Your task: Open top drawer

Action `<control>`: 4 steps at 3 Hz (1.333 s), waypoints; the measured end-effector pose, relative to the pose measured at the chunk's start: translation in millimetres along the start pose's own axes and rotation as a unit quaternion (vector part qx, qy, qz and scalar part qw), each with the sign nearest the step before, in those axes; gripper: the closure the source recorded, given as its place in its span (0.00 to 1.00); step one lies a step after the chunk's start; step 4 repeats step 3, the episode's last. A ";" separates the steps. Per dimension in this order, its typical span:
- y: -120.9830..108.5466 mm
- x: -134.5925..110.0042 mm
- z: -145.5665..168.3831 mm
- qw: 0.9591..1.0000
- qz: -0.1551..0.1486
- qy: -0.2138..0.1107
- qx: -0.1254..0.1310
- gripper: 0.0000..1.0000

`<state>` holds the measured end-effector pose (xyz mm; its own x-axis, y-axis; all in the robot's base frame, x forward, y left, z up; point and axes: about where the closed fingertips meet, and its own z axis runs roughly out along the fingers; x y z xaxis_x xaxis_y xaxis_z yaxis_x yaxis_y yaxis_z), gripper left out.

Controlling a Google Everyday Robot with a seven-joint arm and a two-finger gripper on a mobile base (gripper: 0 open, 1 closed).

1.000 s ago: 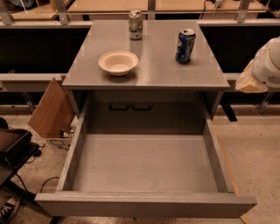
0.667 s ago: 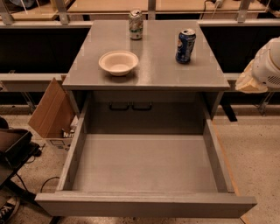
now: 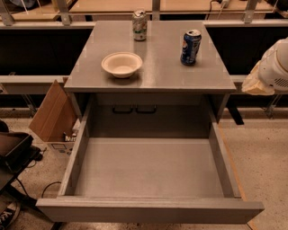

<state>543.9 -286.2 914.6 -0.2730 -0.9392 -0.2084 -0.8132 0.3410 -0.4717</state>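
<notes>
Right of the wide-open top drawer (image 3: 148, 209) hangs the end effector (image 3: 255, 84), opening unclear.

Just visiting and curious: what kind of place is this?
Probably a lab or workshop: grey cabinet with its top drawer open, workbenches behind, cardboard box on the floor. The white gripper shows at right.

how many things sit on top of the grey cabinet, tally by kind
Cans: 2 (green-and-white drink can, blue drink can)
Bowls: 1 (cream round bowl)
Total: 3
All three stand on the grey cabinet top, above the wide grey top drawer, which is pulled out. The white gripper shows at the right edge.
</notes>
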 end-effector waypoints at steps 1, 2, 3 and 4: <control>0.5 -0.6 0.3 1.000 -0.001 0.000 0.000 0.13; 1.0 -1.2 0.5 1.000 -0.001 0.000 -0.001 0.00; 1.0 -1.2 0.5 1.000 -0.001 0.000 -0.001 0.00; 1.0 -1.2 0.5 1.000 -0.001 0.000 -0.001 0.00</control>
